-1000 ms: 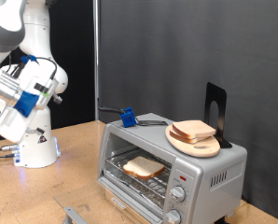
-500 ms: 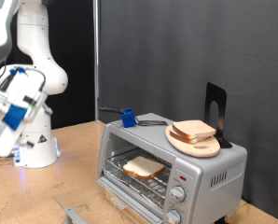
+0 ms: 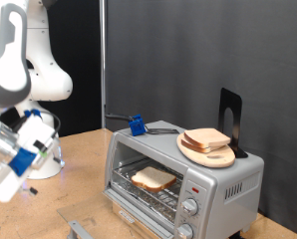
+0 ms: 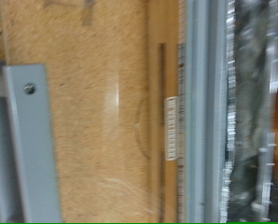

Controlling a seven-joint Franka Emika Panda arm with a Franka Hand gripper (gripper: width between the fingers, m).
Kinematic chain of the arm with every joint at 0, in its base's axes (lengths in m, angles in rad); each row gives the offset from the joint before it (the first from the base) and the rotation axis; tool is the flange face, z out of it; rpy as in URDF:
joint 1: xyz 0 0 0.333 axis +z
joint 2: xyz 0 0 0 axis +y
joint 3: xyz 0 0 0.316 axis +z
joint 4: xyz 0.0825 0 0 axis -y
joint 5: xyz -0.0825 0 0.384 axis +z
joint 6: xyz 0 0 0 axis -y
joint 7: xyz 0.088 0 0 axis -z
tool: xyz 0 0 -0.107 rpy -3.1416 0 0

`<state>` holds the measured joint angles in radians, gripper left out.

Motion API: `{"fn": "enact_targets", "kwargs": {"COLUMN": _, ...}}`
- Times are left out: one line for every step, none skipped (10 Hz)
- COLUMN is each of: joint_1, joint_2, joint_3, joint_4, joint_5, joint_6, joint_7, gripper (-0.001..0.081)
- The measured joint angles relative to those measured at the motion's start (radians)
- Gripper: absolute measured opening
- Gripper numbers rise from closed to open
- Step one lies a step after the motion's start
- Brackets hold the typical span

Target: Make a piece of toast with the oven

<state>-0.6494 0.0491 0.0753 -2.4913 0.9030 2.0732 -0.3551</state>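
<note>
Exterior view: nearest the camera, the oven's door (image 3: pixel 139 221) is seen dropped open at the bottom edge; just behind it the piece of toast (image 3: pixel 153 178) is found lying flat on the wire rack (image 3: pixel 144 189) inside the oven (image 3: pixel 183 179); the knobs (image 3: pixel 189 208) are stacked on the front panel at the right; on the oven's roof a round wooden board (image 3: pixel 208 151) is loaded with more bread. Far to the left, the gripper (image 3: pixel 11 164) is held low over the wooden table (image 3: pixel 79 164), well apart from the oven; its jaws are spread wide; nothing is seen between them. The wrist view is blurred. The door is judged best met squarely at its front edge, so the rack is not jolted.
</note>
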Motion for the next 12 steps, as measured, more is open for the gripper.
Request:
{"fn": "enact_targets", "kwargs": {"joint_1": 0.006, "joint_2": 0.038, "joint_3": 0.014, "joint_4": 0.0, "joint_5": 0.015, "joint_6": 0.044, "joint_7": -0.018, "gripper": 0.0808}}
{"fn": "enact_targets", "kwargs": {"joint_1": 0.013, "joint_2": 0.074, "joint_3": 0.029, "joint_4": 0.001, "joint_5": 0.032, "joint_6": 0.081, "joint_7": -0.036, "gripper": 0.0808}}
{"fn": "enact_targets", "kwargs": {"joint_1": 0.019, "joint_2": 0.11, "joint_3": 0.044, "joint_4": 0.001, "joint_5": 0.056, "joint_6": 0.116, "joint_7": -0.061, "gripper": 0.0808}}
{"fn": "enact_targets", "kwargs": {"joint_1": 0.027, "joint_2": 0.146, "joint_3": 0.059, "joint_4": 0.002, "joint_5": 0.074, "joint_6": 0.141, "joint_7": -0.079, "gripper": 0.0808}}
{"fn": "enact_targets", "kwargs": {"joint_1": 0.032, "joint_2": 0.176, "joint_3": 0.073, "joint_4": 0.004, "joint_5": 0.087, "joint_6": 0.153, "joint_7": -0.095, "gripper": 0.0808}}
{"fn": "enact_targets", "kwargs": {"joint_1": 0.037, "joint_2": 0.2, "joint_3": 0.086, "joint_4": 0.005, "joint_5": 0.094, "joint_6": 0.159, "joint_7": -0.106, "gripper": 0.0808}}
{"fn": "enact_targets", "kwargs": {"joint_1": 0.04, "joint_2": 0.216, "joint_3": 0.098, "joint_4": 0.003, "joint_5": 0.099, "joint_6": 0.161, "joint_7": -0.113, "gripper": 0.0808}}
{"fn": "enact_targets", "kwargs": {"joint_1": 0.044, "joint_2": 0.222, "joint_3": 0.109, "joint_4": -0.001, "joint_5": 0.103, "joint_6": 0.161, "joint_7": -0.117, "gripper": 0.0808}}
{"fn": "enact_targets", "kwargs": {"joint_1": 0.045, "joint_2": 0.223, "joint_3": 0.119, "joint_4": -0.006, "joint_5": 0.108, "joint_6": 0.157, "joint_7": -0.119, "gripper": 0.0808}}
{"fn": "enact_targets", "kwargs": {"joint_1": 0.045, "joint_2": 0.222, "joint_3": 0.123, "joint_4": -0.008, "joint_5": 0.109, "joint_6": 0.145, "joint_7": -0.119, "gripper": 0.0808}}
{"fn": "enact_targets", "kwargs": {"joint_1": 0.043, "joint_2": 0.219, "joint_3": 0.123, "joint_4": -0.008, "joint_5": 0.109, "joint_6": 0.116, "joint_7": -0.119, "gripper": 0.0808}}
{"fn": "enact_targets", "kwargs": {"joint_1": 0.037, "joint_2": 0.209, "joint_3": 0.121, "joint_4": -0.008, "joint_5": 0.109, "joint_6": 0.072, "joint_7": -0.118, "gripper": 0.0808}}
